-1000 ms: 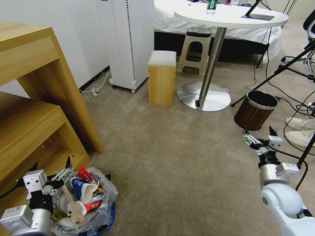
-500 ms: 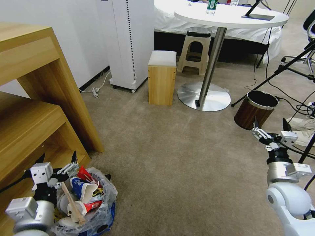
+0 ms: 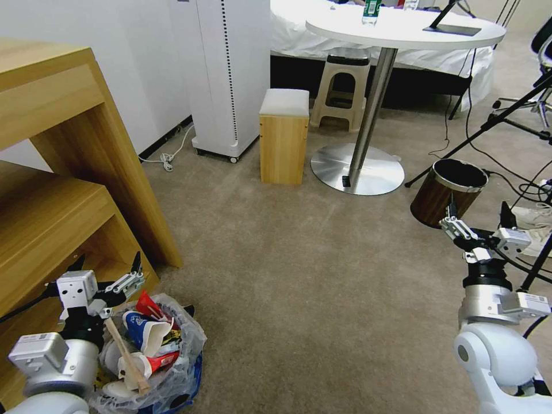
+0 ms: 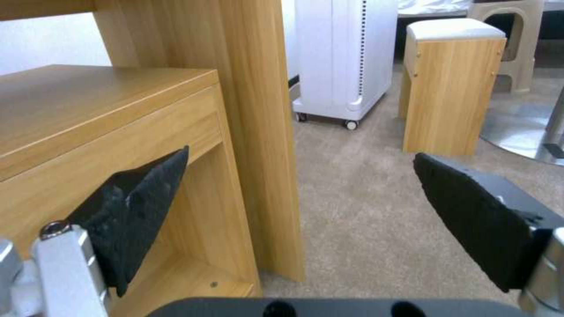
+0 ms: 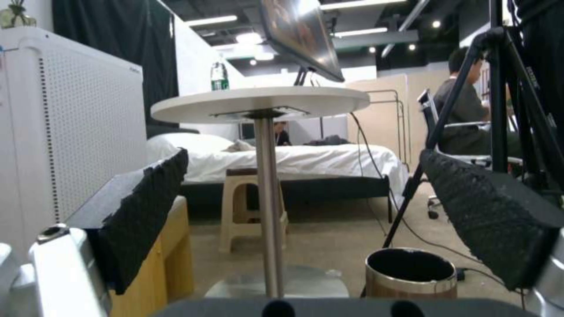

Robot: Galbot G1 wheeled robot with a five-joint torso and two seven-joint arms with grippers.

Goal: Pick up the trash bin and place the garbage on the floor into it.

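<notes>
At the far left, the wooden shelf unit (image 3: 63,172) is standing against the wall, and the left gripper (image 3: 106,275) is hovering in front of its lower shelf with its fingers spread wide and nothing between them. In the left wrist view the two black pads (image 4: 138,207) are framing bare carpet and the shelf's upright.

Just below and to the right of that gripper, the trash bin (image 3: 172,368) is sitting on the floor (image 3: 316,287), its crinkly plastic liner bunched around the rim. The garbage (image 3: 146,339) is lying heaped inside it: crushed red-white and blue-white cups, a red wrapper, and a wooden stick (image 3: 126,356) that is leaning from the rim nearest the gripper down toward the robot. The carpet around it is showing no loose litter, so the collecting looks finished.

The bin is lying close under the left gripper, a little to its right and nearer the robot, so the left arm is much the nearer one for any further handling.

Further right are a wooden stool (image 3: 283,138), a round table (image 3: 402,26) and a brown bin (image 3: 448,192). The right gripper (image 3: 480,230) is hanging in the air just in front of that brown bin, also wide apart and carrying nothing.

No writing is legible anywhere.
</notes>
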